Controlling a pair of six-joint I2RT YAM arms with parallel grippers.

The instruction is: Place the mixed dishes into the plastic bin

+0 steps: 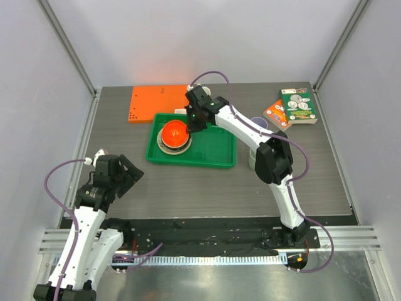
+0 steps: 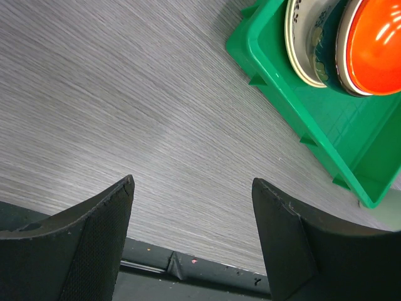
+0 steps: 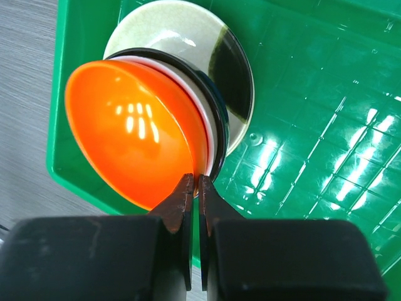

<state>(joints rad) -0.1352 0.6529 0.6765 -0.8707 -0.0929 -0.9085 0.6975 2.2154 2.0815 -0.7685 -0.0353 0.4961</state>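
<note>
Grey desk (image 1: pixel 188 188), walled cell. Right fingers (image 3: pixel 187 194) almost closed, pinching rim of orange-red bowl (image 3: pixel 131 132), nested atop stacked dishes (image 3: pixel 182 37) inside green plastic bin (image 3: pixel 326 125) for compactness. Left fingers (image 1: pixel 127 175) spread wide, empty.

My right gripper (image 1: pixel 195 124) hangs over the shallow bright green rectangular plastic tray (image 1: pixel 216 152). Just to its left sits the glossy orange-red round bowl (image 1: pixel 174 132), atop other dishes. Beyond it lies a flat orange board (image 1: pixel 153 101). My left gripper (image 1: pixel 131 176) hovers well apart from the tray, over bare table.
</note>
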